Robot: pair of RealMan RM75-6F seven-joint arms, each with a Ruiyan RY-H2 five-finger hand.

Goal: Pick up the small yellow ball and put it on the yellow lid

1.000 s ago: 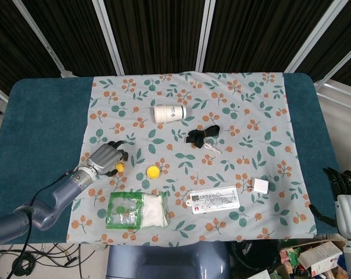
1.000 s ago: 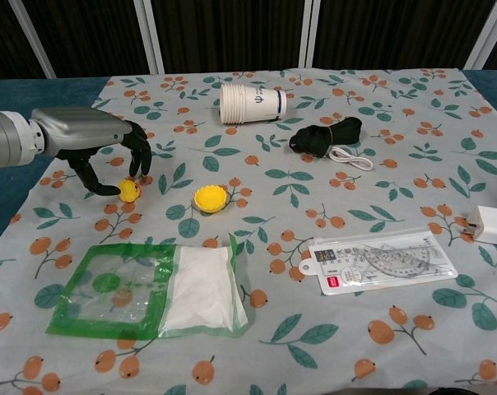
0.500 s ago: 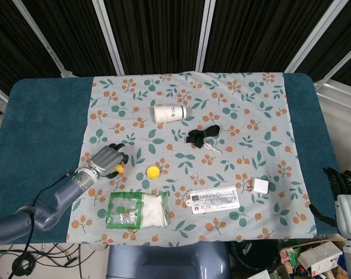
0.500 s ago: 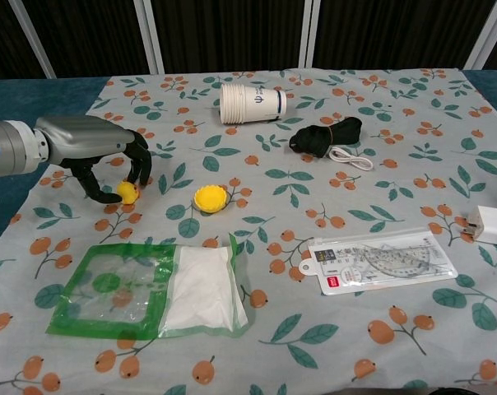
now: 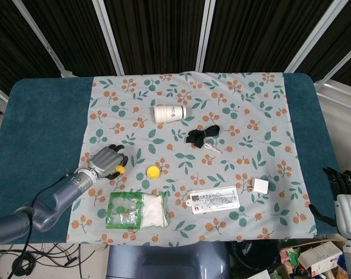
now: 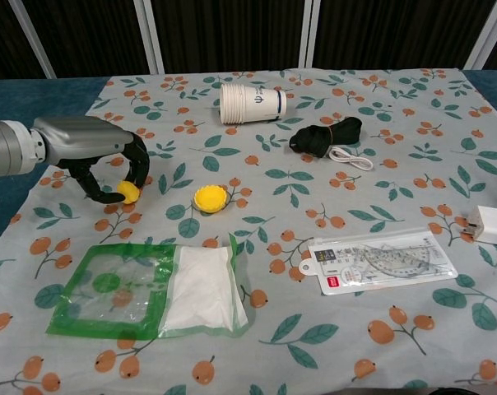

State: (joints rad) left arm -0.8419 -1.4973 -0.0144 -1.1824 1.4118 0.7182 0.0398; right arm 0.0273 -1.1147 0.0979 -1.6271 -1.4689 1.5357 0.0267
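On the left near side of the cloth: left hand (image 6: 109, 160) bent over the ball (image 6: 129, 192).
Left hand: fingers (image 6: 139, 167) curled round the ball, thumb on the near-left side and fingertips on the far-right side, both touching it. Pinching the ball.
Change: a second ago the fingers stood looser, dark tips just beside the ball; half a second ago they were drawing in; now they bear on it from two sides. Wrist has barely moved.
Ball: small, yellow, between thumb and fingers. It is still on the cloth (image 5: 187, 104); the head view shows most of it (image 5: 121, 169) at the fingertips.
Lid: yellow lid (image 6: 209, 198) lies flat on the cloth, right of the ball, near but apart; nothing on it.
Right hand: right hand (image 5: 343, 187) low at the far right edge of the head view, off the table; hand open, thumb well apart from the fingers.
Meaning: grasp appears made, lift not yet shown. Judged stage: pick-up under way, carry to the lid outstanding.
Risk: small round ball in a light pinch may roll out when raised.
Others: cup (image 6: 252, 103), cable (image 6: 327, 136), green bag (image 6: 158, 288), ruler pack (image 6: 380, 262), untouched.
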